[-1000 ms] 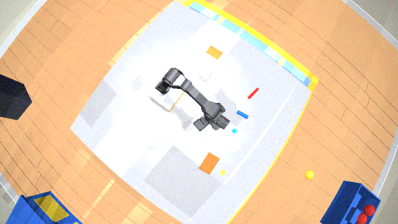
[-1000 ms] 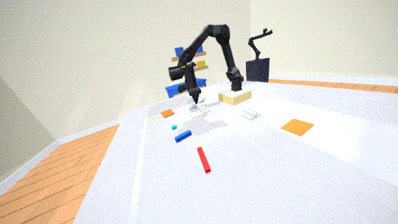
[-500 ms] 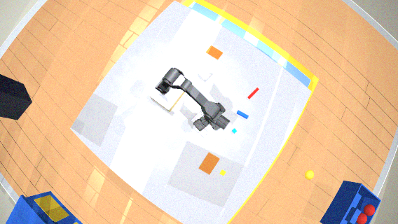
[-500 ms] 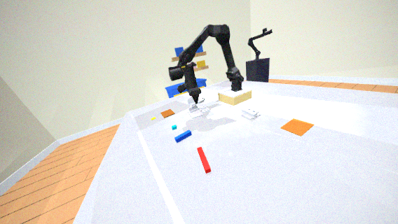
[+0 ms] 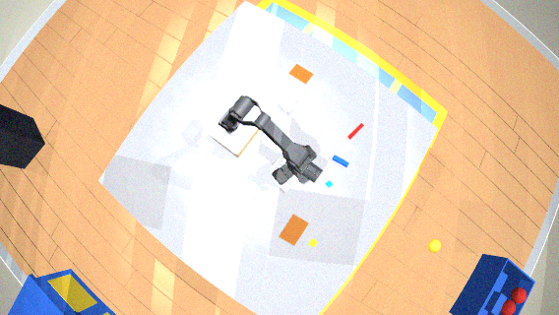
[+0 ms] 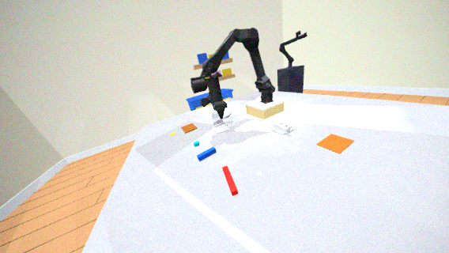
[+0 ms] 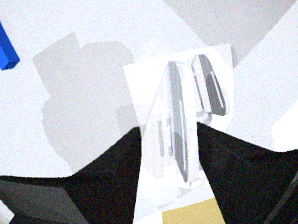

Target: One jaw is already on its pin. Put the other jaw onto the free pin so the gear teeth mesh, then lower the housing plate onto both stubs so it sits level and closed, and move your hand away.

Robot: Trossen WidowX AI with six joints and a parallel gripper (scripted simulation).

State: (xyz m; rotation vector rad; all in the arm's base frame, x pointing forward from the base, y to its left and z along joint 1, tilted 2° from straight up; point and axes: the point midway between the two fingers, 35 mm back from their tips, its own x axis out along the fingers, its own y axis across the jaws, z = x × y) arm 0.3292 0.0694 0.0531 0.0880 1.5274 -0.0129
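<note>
My gripper [image 6: 221,117] [image 7: 165,129] points down over the white base [image 7: 140,75] and is shut on a long white jaw [image 7: 181,115], whose faces run between the two black fingertips. A second, shorter white jaw [image 7: 212,87] with a grey face stands on the base to the right of the held one. Glare and white-on-white surfaces hide the pins and gear teeth, so I cannot tell whether the teeth mesh or how the held jaw sits on its pin. A separate white part [image 5: 288,105] [image 6: 283,127], seemingly the housing plate, lies on the table away from the gripper.
A blue bar [image 5: 341,160] [image 6: 206,153] [image 7: 7,55], a cyan cube [image 5: 329,184] [image 6: 196,144] and a red bar [image 5: 355,131] [image 6: 230,180] lie near the arm. Orange tiles [image 5: 293,229] [image 6: 335,143] lie further out. The arm stands on a tan-sided block [image 6: 265,112].
</note>
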